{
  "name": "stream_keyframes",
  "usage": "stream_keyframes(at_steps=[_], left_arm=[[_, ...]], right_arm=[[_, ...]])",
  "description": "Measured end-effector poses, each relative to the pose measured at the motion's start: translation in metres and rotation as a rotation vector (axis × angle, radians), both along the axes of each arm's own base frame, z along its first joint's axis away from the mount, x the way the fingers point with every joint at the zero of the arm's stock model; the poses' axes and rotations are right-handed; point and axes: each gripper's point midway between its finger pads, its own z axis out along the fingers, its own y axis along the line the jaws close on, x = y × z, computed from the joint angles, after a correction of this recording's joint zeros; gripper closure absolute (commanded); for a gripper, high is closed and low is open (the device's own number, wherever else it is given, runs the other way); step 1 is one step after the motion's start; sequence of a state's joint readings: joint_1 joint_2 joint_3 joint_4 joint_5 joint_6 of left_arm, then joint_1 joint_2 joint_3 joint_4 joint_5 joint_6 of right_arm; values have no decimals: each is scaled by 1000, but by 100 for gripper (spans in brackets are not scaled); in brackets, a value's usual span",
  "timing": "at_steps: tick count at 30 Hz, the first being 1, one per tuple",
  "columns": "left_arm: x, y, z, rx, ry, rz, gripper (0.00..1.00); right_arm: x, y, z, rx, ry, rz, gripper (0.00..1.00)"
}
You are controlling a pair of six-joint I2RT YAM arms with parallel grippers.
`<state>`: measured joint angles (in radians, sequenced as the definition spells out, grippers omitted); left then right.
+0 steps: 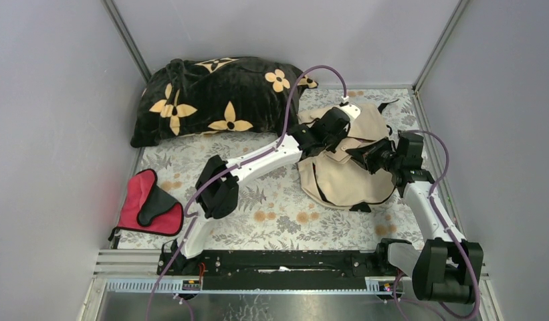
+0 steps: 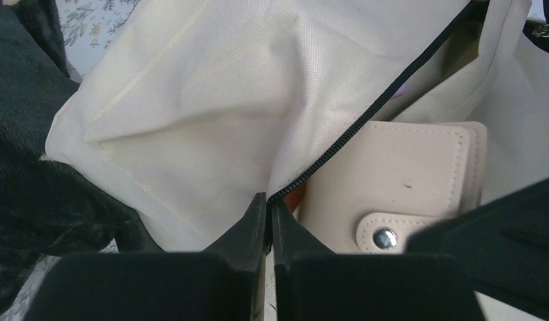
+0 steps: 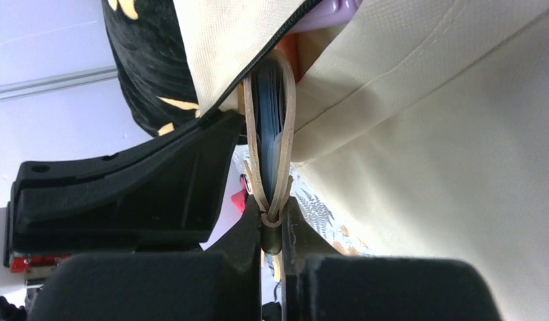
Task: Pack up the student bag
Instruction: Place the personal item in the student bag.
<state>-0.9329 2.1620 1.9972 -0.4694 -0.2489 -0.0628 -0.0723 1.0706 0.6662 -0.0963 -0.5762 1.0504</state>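
The student bag [image 1: 345, 172] is a beige fabric backpack lying at the right of the floral mat. My left gripper [image 1: 336, 125] is over its upper left part. In the left wrist view my left gripper [image 2: 269, 202] is shut on the bag's black zipper edge [image 2: 365, 114], holding the opening apart. A beige leather flap with a metal snap [image 2: 385, 237] shows inside. My right gripper [image 1: 366, 156] is at the bag's right side. In the right wrist view my right gripper [image 3: 272, 215] is shut on the edge of a beige leather wallet.
A large black flower-patterned pillow [image 1: 218, 100] lies at the back left, touching the bag. A small red-and-black pouch [image 1: 150, 204] lies at the left front. Grey walls close in on the mat on three sides. A purple item [image 3: 328, 13] shows in the bag's opening.
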Motion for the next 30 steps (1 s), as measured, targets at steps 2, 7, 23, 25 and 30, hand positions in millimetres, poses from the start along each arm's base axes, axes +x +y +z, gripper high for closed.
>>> stream_keyframes(at_steps=[2,7,23,25,30], left_arm=[[0,1,0,-7,12,1,96],[2,2,2,-39,39,-2,100],[-2,-1,10,-76,64,-37,100],[-3,-2,14,-84,61,-48,100],[-12,-4,18,-102,75,-92,100]], right_arm=[[4,2,-2,31,6,4,100],[7,4,2,65,-10,0,100],[47,-24,-13,-29,-44,-172,100],[52,-30,-13,-34,-59,-212,100],[62,-43,-14,-56,-82,-291,100]])
